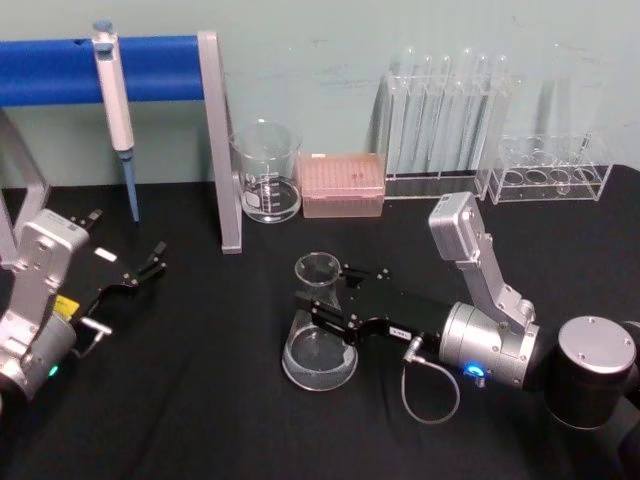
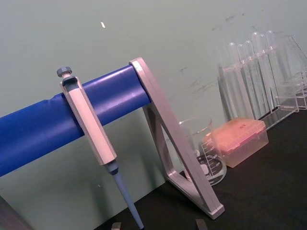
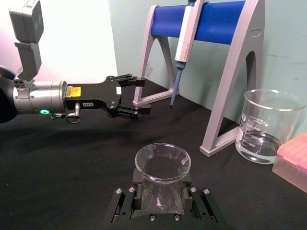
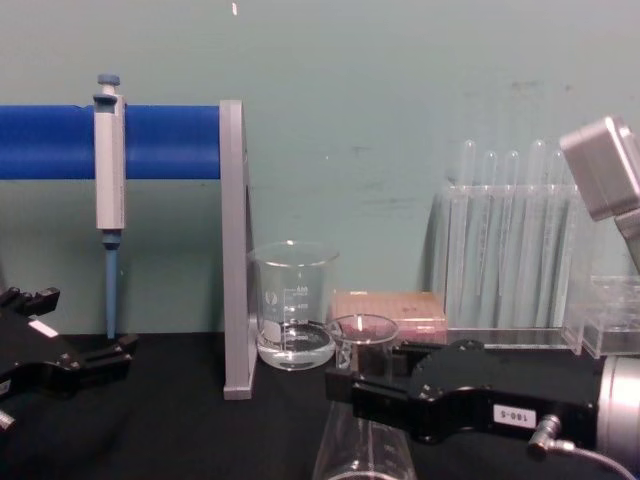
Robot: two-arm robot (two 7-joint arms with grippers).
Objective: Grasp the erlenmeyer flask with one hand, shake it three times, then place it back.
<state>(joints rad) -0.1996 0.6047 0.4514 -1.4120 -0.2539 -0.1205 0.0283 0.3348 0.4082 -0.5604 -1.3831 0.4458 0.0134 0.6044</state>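
The erlenmeyer flask [image 1: 319, 352] is clear glass and stands upright on the black table, a little in front of the beaker. My right gripper [image 1: 325, 292] reaches in from the right, its two black fingers pressed on either side of the flask's neck just under the rim. From the right wrist, the flask [image 3: 162, 165] sits between the finger pads [image 3: 125, 203]. From the chest, the flask's rim [image 4: 363, 324] rises above the black right gripper [image 4: 375, 385]. My left gripper [image 1: 152, 262] rests open at the table's left, empty and well away from the flask.
A glass beaker [image 1: 266, 172] and a pink tip box [image 1: 342, 184] stand behind the flask. A blue-barred stand [image 1: 222, 150] holds a pipette [image 1: 116, 110] at the back left. Test tube racks [image 1: 445, 130] line the back right.
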